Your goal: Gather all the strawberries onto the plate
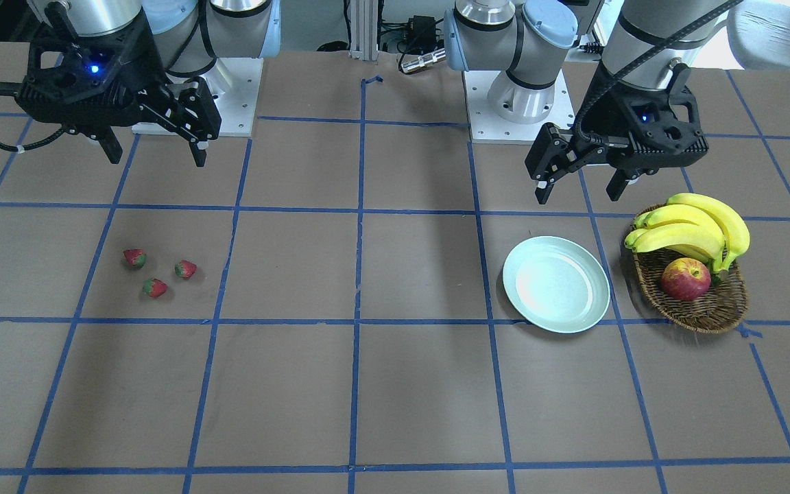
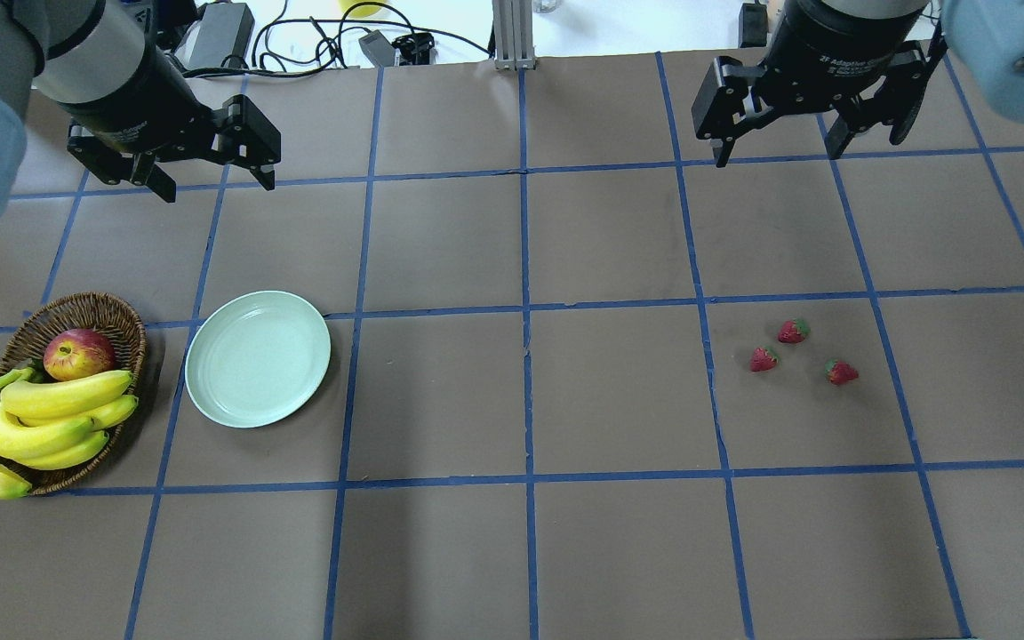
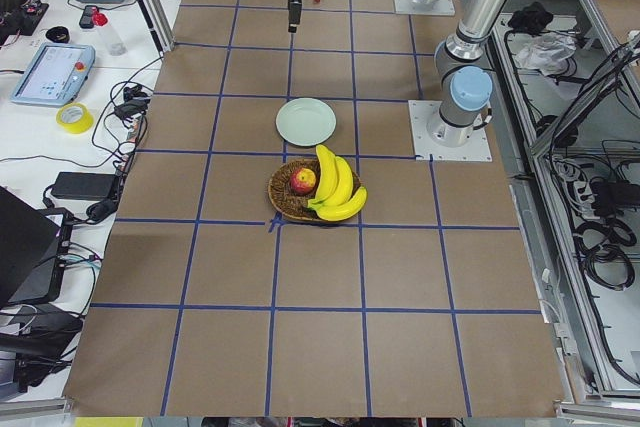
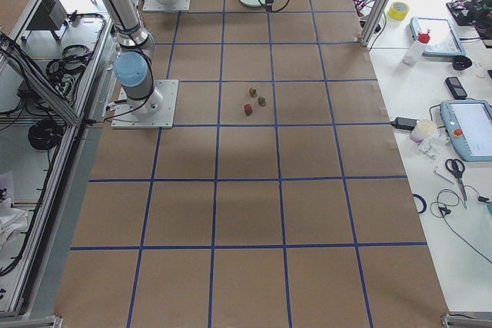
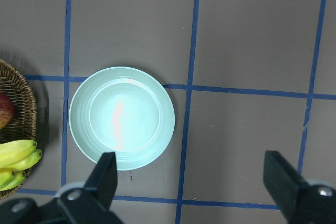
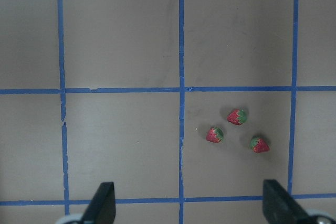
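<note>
Three strawberries lie close together on the table: one [image 2: 793,332], a second [image 2: 763,359] and a third [image 2: 841,372]. They also show in the front view [image 1: 155,287] and the right wrist view [image 6: 237,116]. The mint-green plate [image 2: 258,358] sits empty beside the basket and shows in the left wrist view [image 5: 122,117]. My left gripper [image 2: 217,187] is open and empty, raised on the far side of the plate. My right gripper [image 2: 779,153] is open and empty, raised on the far side of the strawberries.
A brown wicker basket [image 2: 76,311] to the left of the plate holds a red-yellow apple [image 2: 78,353] and a bunch of bananas [image 2: 41,418]. Blue tape lines grid the brown table. Cables and boxes lie along the far edge.
</note>
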Motion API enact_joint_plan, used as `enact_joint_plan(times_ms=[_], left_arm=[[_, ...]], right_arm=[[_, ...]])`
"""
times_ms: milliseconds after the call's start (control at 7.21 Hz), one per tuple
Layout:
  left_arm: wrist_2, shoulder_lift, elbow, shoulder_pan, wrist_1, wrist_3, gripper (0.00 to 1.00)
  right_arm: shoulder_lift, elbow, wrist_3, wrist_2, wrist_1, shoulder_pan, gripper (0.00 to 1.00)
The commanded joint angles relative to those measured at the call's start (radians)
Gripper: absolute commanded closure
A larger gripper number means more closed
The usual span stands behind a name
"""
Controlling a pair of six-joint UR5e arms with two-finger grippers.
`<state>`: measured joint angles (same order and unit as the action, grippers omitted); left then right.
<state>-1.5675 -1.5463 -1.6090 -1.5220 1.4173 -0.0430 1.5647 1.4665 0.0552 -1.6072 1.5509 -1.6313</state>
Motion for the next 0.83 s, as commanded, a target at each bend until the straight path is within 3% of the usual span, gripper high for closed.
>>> enact_joint_plan(times_ms=[0,694], left_arm=[[0.0,0.0,0.0,-0.001,0.0,0.0,0.0],[-0.002,0.002,0.003,0.0,0.002,0.002,0.0]], right_arm=[[0.0,0.002,0.0,0.001,0.0,0.001,0.0],[0.0,0.011,0.0,0.004,0.002,-0.001,0.0]])
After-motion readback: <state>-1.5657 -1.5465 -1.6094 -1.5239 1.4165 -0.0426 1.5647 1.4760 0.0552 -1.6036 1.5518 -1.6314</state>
